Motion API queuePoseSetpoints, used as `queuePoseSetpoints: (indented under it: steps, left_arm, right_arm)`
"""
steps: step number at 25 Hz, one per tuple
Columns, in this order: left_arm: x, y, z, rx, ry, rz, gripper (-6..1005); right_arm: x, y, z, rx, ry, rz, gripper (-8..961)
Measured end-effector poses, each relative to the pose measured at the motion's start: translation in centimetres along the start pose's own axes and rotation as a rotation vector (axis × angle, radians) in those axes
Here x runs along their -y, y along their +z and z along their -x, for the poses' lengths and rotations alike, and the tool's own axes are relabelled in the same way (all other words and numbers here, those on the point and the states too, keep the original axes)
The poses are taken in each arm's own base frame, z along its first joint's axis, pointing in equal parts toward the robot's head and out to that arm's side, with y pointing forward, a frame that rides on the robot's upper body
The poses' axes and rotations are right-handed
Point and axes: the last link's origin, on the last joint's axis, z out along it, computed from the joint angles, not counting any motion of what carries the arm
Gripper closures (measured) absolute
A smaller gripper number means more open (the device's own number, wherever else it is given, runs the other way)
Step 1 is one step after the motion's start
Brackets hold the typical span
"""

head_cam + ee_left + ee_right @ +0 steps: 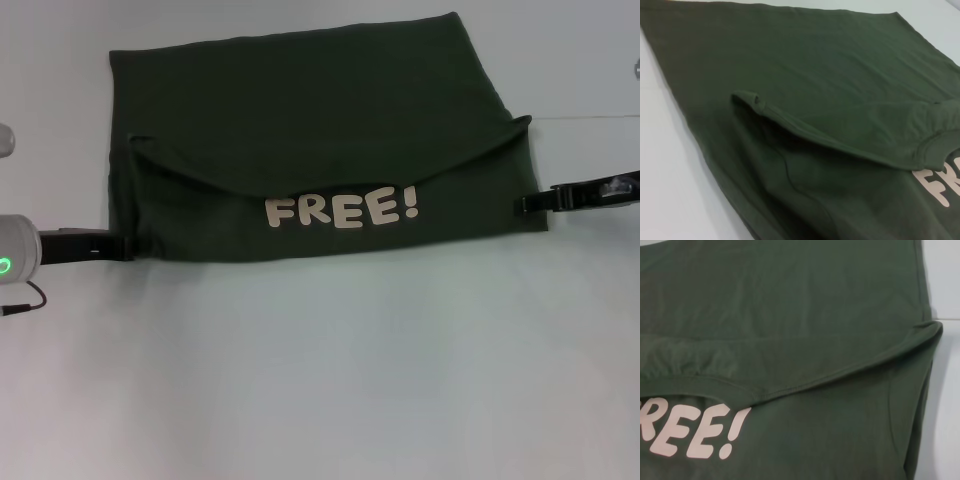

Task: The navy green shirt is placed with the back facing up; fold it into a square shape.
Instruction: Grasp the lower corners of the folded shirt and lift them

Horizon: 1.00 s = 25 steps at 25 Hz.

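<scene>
A white table [320, 380] fills the scene, and the shirt [300, 120] lies flat across its far half, already doubled into a wide rectangle. The upper layer ends in a curved collar edge [330, 178] that dips toward the middle, and below it pale letters reading "FREE!" [342, 210] show on the exposed lower layer (so the shirt does carry a print, seen in the head view and partly in both wrist views). The left gripper [122, 246] sits low at the shirt's near left corner, touching or just beside the cloth; the right gripper [528, 203] sits at the right edge, just under the small peak where the folded layer turns. The left tool is nearly closed, but whether it is pinching fabric cannot be told from these views, nor can whether the right one is spread, pressed together or pinching fabric. The fold looks midway: lengthwise halving seems done, and the piece is still wider than it is deep. By that reading, the next move calls for a firm pinch through all layers at one side, then a carry across to the other, edges kept aligned so the layers do not slip.
</scene>
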Motion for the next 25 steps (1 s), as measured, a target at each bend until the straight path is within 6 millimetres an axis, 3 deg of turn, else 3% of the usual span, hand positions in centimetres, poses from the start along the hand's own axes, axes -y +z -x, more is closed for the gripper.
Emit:
queuePoseSetpoints:
  steps: [25]
  left_arm:
    - [0.0,0.0,-0.1,-0.003,0.007,-0.001,966]
  right_arm:
    - [-1.6,2.6,-0.9,0.038,-0.038,-0.043,194]
